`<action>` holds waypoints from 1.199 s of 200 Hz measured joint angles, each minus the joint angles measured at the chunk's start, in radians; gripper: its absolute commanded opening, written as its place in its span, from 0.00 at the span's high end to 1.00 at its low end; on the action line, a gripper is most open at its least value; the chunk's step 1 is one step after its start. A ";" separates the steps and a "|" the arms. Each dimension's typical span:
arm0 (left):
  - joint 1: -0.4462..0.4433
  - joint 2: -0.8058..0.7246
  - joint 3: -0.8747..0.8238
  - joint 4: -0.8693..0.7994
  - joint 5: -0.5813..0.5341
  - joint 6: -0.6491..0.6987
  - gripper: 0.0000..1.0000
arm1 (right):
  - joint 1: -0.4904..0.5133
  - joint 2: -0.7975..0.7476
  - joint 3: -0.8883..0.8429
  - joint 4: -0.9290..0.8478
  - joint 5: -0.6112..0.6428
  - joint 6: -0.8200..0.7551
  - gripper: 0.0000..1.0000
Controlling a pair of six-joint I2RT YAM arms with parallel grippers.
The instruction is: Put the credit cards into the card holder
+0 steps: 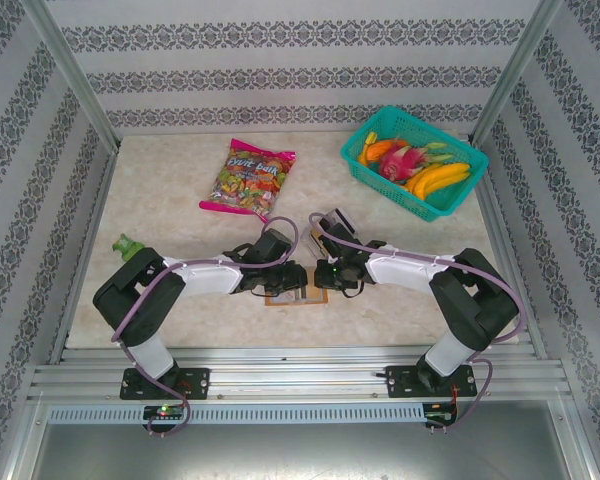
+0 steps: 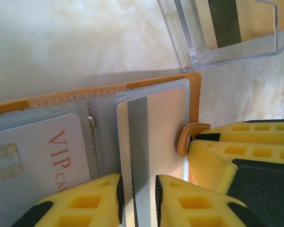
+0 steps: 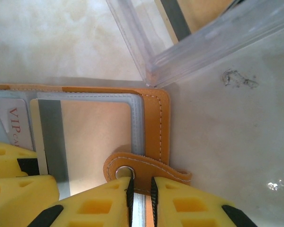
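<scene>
While my right gripper (image 3: 141, 182) pinches the card holder (image 3: 154, 123) at its snap-tab edge, my left gripper (image 2: 138, 184) straddles, jaws narrow, the tan credit card (image 2: 168, 127) in the holder's pocket beside the tab. I cannot tell whether I truly grip it. I should slide it straight along the pocket, keeping it flat and the holder pinned.

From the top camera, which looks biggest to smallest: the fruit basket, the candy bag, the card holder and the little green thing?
1. fruit basket
2. candy bag
3. card holder, though partly covered
4. little green thing
</scene>
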 measured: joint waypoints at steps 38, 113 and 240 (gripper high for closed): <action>-0.011 -0.077 0.000 -0.082 -0.084 0.006 0.60 | -0.017 -0.078 0.000 -0.051 0.009 -0.007 0.69; 0.028 -0.203 0.048 -0.182 -0.159 0.028 0.52 | -0.247 -0.293 0.073 -0.168 0.037 -0.150 0.62; 0.131 0.260 0.418 -0.157 -0.009 -0.116 0.49 | -0.258 0.078 0.499 -0.327 0.258 -0.513 0.57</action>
